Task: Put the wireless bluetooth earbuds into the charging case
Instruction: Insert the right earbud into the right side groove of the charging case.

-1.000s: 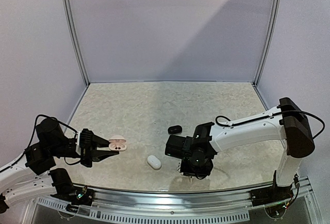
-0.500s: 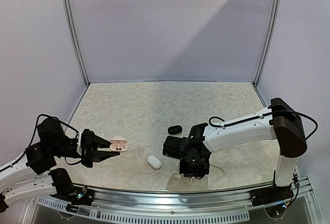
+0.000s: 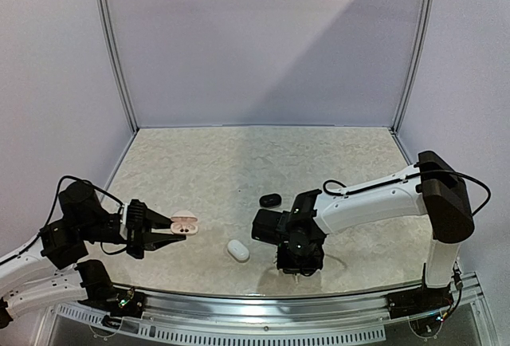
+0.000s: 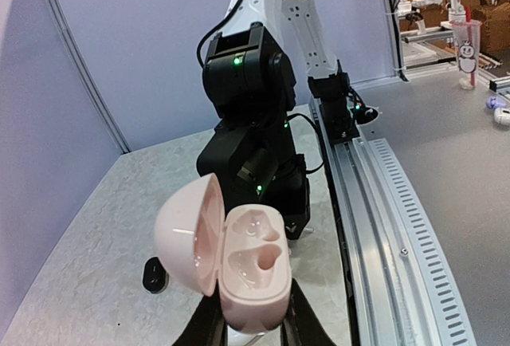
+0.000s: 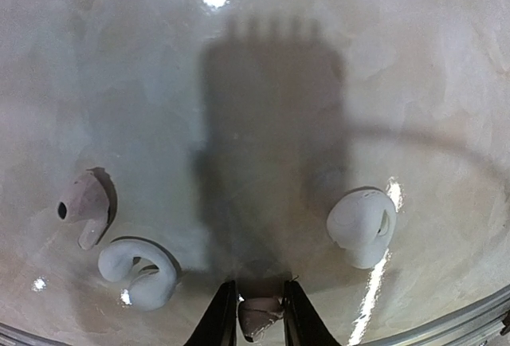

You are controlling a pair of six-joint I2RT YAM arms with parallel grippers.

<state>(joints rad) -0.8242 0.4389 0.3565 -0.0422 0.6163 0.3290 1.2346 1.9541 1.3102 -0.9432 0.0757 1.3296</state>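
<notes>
Down near the table (image 5: pixel 263 59), the right gripper (image 5: pixel 255 312) is pinched shut on a pinkish bud (image 5: pixel 258 316) held between its fingertips. Three more buds lie loose nearby, none touching the fingers. A white bud (image 5: pixel 139 273) sits just to one side, a second pinkish bud (image 5: pixel 82 201) lies beyond it, and a rounder white bud (image 5: pixel 362 228) is on the opposite side. Well off to its left, the left gripper (image 4: pixel 253 330) clamps the pink case (image 4: pixel 251 270) by its base (lid swung open, two sockets showing).
</notes>
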